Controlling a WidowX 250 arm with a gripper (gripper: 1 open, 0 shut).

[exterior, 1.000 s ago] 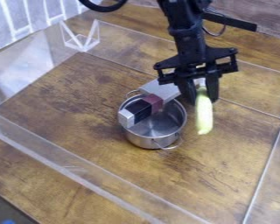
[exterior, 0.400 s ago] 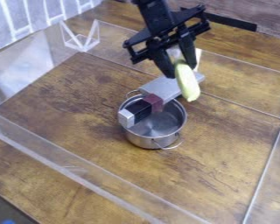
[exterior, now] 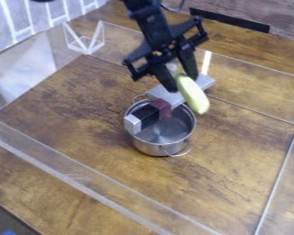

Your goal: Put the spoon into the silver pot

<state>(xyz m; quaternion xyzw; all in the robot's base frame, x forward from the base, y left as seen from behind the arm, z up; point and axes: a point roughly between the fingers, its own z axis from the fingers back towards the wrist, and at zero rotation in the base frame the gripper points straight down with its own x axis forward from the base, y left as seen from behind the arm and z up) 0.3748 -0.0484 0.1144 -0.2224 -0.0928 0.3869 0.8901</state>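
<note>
The silver pot (exterior: 160, 134) sits mid-table, with a flat grey blade with a maroon, black and silver handle leaning over its rim. My black gripper (exterior: 178, 77) hangs just above and behind the pot, tilted, shut on the spoon (exterior: 193, 94). The spoon's pale yellow-green handle slants down to the right, its lower end over the pot's right rim. The spoon's metal bowl is hidden up between the fingers.
A clear plastic stand (exterior: 82, 38) is at the back left. A transparent wall (exterior: 63, 151) runs along the front-left of the wooden table (exterior: 223, 184). A raised wooden ledge (exterior: 254, 41) lies behind the arm.
The gripper has carried the spoon up and to the left, from beside the pot's right side to above it, and has rolled so the spoon now slants instead of hanging straight down.
</note>
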